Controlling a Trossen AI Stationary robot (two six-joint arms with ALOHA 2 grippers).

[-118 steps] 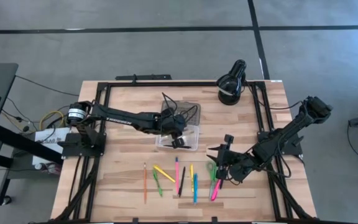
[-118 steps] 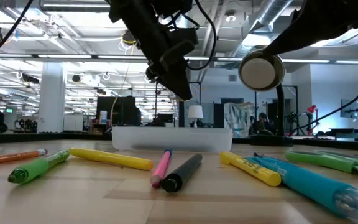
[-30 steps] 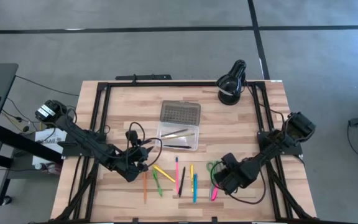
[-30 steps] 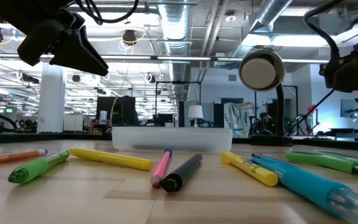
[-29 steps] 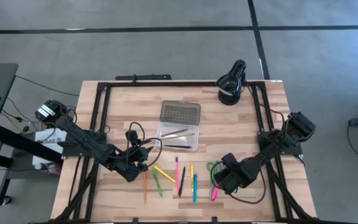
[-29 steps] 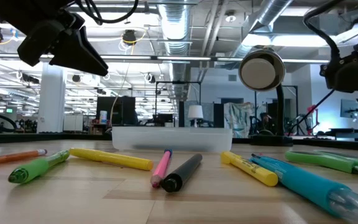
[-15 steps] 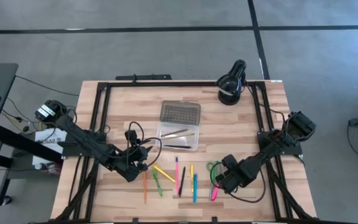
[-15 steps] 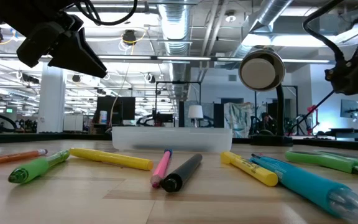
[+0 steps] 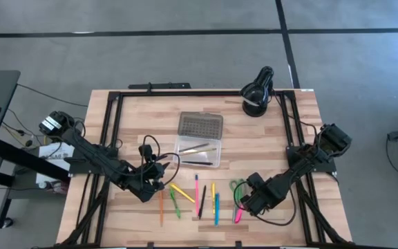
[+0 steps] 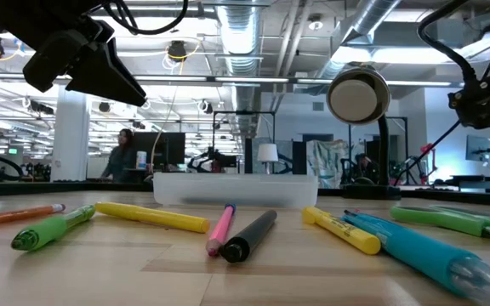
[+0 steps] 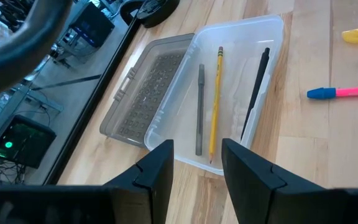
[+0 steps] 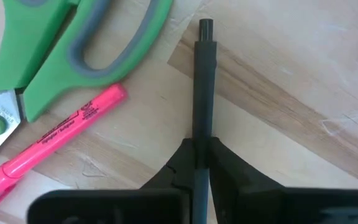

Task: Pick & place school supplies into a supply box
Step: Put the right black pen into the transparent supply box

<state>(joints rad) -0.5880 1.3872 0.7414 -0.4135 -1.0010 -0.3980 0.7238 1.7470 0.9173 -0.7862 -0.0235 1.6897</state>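
Observation:
The clear supply box (image 9: 199, 153) stands open mid-table, its dotted lid (image 9: 200, 126) laid back flat; a pencil, a grey pen and a black pen lie inside (image 11: 215, 99). Several school supplies lie in a row near the front edge (image 9: 199, 197). My left gripper (image 11: 197, 168) hovers open above the row's left end (image 9: 150, 183), empty. My right gripper (image 12: 202, 158) is low at the row's right end (image 9: 247, 200), shut on a dark pen (image 12: 202, 81). Green scissors (image 12: 73, 50) and a pink highlighter (image 12: 48, 143) lie beside that pen. My right gripper pinches the dark pen between its two fingers, around the middle of the shaft (image 12: 202, 134). The fingers point almost straight down, and the pen runs out on both sides of them. Its far tip (image 12: 205, 25) looks to lie on the wood.
A black round lamp (image 9: 258, 93) stands at the far right corner. A black frame rail (image 9: 116, 138) runs along the table's edges. Bare wood lies between the box and the row of supplies (image 9: 254, 159).
My right gripper has sunk far toward the table at the row's right end. The left arm has moved from over the box to above the row's left end.

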